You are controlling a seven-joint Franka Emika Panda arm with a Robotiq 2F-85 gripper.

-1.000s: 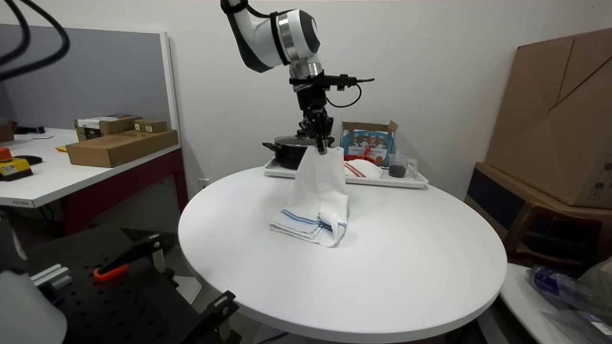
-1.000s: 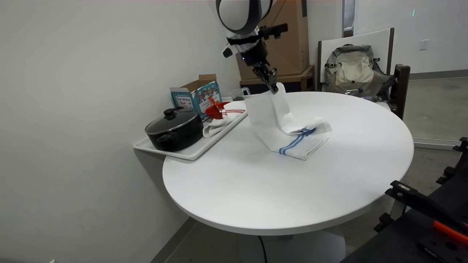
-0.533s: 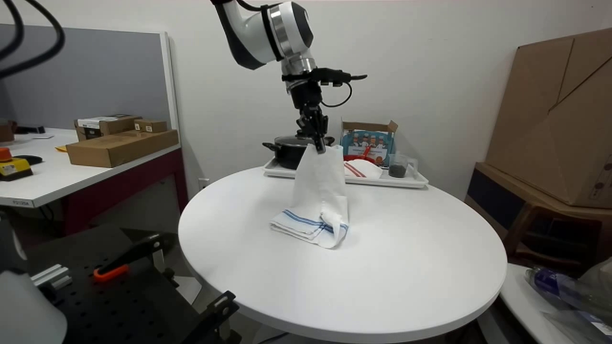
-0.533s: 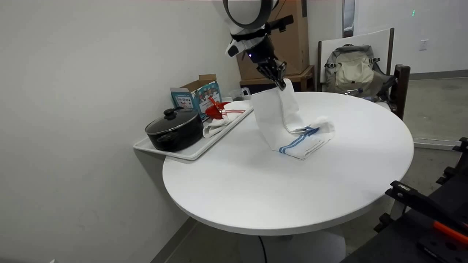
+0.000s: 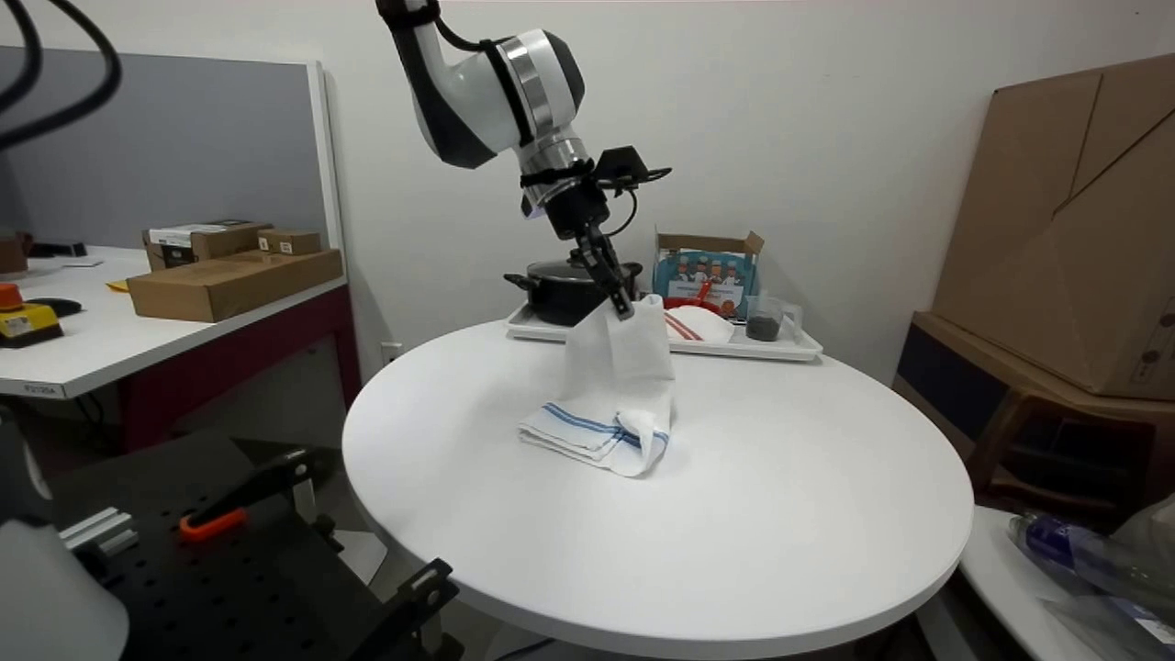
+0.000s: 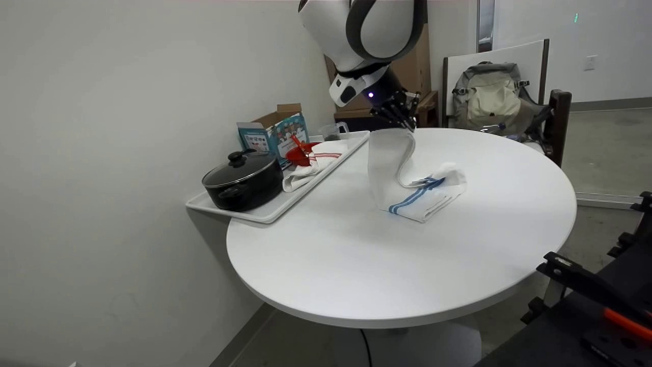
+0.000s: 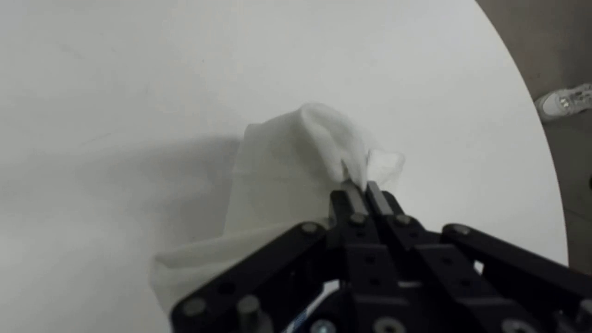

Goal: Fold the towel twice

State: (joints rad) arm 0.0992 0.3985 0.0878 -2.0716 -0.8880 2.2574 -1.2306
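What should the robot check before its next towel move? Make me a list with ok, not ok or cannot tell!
1. Towel pinched by the tool: ok, the wrist view shows it.
2. Striped end resting on the table: ok, in both exterior views.
3. Towel clear of the pot: ok, an exterior view shows a gap.
4. Towel smooth: not ok, it bunches up beside the stripes.
5. Held end laid down: not ok, it's up in the air.
6. Edges going to line up: cannot tell.
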